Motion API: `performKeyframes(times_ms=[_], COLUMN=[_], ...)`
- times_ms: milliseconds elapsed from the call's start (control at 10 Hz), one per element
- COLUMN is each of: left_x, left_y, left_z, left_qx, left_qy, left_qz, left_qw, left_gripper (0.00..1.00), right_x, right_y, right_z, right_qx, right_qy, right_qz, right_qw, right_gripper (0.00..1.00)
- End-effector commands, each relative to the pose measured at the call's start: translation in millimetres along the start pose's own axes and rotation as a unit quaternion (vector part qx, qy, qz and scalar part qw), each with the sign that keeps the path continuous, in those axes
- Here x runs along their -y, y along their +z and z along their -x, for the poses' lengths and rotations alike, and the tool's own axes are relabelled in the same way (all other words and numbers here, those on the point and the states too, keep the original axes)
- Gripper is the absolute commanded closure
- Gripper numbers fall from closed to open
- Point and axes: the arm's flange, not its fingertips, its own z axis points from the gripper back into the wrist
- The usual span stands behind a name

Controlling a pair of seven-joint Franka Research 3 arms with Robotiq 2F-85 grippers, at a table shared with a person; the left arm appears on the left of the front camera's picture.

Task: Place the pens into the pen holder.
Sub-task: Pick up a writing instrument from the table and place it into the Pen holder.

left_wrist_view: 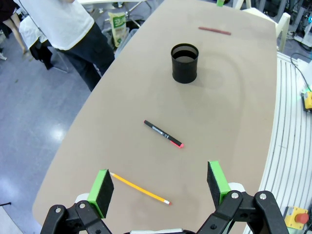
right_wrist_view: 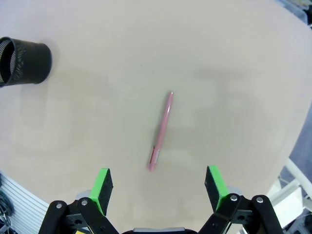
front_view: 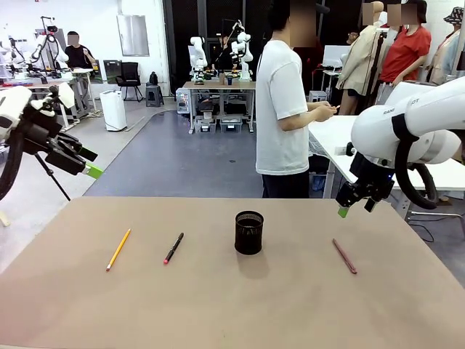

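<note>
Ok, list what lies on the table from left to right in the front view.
yellow pencil → black pen with a red end → pen holder → reddish-brown pen

Table [front_view: 290,313] bears pencil [front_view: 118,249], black pen [front_view: 174,248], reddish pen [front_view: 344,256], holder [front_view: 248,233].
</note>
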Motion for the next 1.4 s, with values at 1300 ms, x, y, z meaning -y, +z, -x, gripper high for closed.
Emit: performKeyframes(times_ms=[1300], left_x=[0], left_y=[1], left_z=[0], left_qx=[0.003], left_qy=[-0.001], left_qz=[0.001], left_qw=[1.000], left_gripper=[0.00], right_x=[17], right_y=[-133], right_z=[-43], right_qx=[-0.071], right_qy=[-0.077], right_qz=[0.003], right_qw=[0.994], right_gripper=[0.00])
